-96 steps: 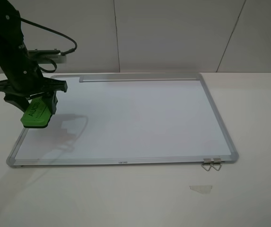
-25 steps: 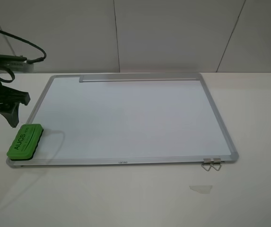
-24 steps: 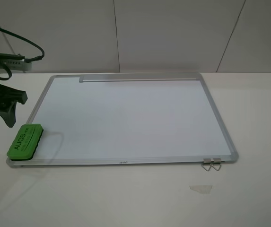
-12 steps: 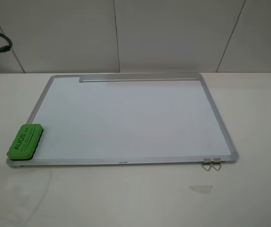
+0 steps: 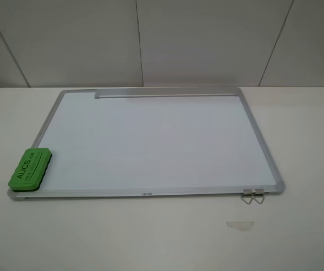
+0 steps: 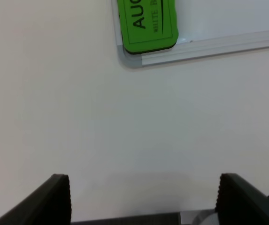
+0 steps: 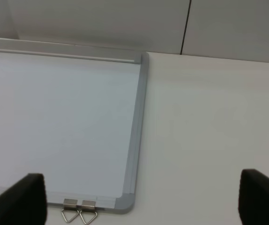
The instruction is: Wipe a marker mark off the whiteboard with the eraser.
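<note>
The whiteboard [image 5: 156,141] lies flat on the white table, its grey tray strip along the far edge. I see no marker mark on its surface in any view. The green eraser [image 5: 30,168] rests on the board's near left corner, overhanging the frame, lettering up. Neither arm shows in the exterior high view. In the left wrist view my left gripper [image 6: 143,199] is open over bare table, apart from the eraser [image 6: 147,23]. In the right wrist view my right gripper [image 7: 143,201] is open, near the board's right edge [image 7: 136,126], holding nothing.
Two metal clips [image 5: 253,196] hang from the board's near right corner, also in the right wrist view as clips [image 7: 80,213]. A translucent tape scrap [image 5: 240,225] lies on the table in front of them. White wall panels stand behind the table.
The left gripper, earlier shut on the eraser over the board's left side, let it go at the near left corner and drew back leftward out of the exterior view.
</note>
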{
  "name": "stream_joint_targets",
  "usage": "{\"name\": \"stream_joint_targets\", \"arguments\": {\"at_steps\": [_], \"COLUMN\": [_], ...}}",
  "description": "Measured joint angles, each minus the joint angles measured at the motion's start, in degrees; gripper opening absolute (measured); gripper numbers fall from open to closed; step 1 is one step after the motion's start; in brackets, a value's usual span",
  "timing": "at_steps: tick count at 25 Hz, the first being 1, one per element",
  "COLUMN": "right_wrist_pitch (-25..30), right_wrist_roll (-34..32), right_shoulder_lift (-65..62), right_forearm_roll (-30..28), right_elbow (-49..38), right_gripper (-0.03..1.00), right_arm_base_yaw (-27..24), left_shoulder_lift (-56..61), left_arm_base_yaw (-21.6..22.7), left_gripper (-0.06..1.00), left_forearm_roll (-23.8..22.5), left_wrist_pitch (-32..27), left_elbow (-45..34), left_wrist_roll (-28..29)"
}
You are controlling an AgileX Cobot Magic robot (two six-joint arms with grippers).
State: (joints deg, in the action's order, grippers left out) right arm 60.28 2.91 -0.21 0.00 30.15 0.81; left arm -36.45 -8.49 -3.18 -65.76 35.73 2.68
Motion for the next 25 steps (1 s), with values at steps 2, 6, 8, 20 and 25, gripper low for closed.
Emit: {"name": "stream_joint_targets", "arguments": {"at_steps": [2,6,8,20,25], "right_wrist_pitch": [0.00,0.00,0.00,0.00,0.00], "right_wrist_roll": [0.00,0.00,0.00,0.00,0.00], "right_shoulder_lift": [0.00,0.00,0.00,0.00,0.00], "right_forearm_roll": [0.00,0.00,0.00,0.00,0.00], "right_elbow": [0.00,0.00,0.00,0.00,0.00], "right_gripper": [0.82,0.82,0.82,0.82,0.82], "right_arm_base_yaw": [0.00,0.00,0.00,0.00,0.00], "left_shoulder_lift": [4.74,12.89,15.87,29.79,33.50], "left_arm_base_yaw": [0.00,0.00,0.00,0.00,0.00], "left_gripper": [0.65,0.65,0.65,0.65,0.65], "left_forearm_roll": [0.86,3.18,3.18,2.55,1.53], "left_wrist_pitch": [1.21,4.38,4.78,4.97,4.97], "left_elbow": [-3.24,-6.46,-6.48,-6.54,-6.61], "left_wrist_roll": [-0.74,-1.83,-1.98,0.29,1.96]}}
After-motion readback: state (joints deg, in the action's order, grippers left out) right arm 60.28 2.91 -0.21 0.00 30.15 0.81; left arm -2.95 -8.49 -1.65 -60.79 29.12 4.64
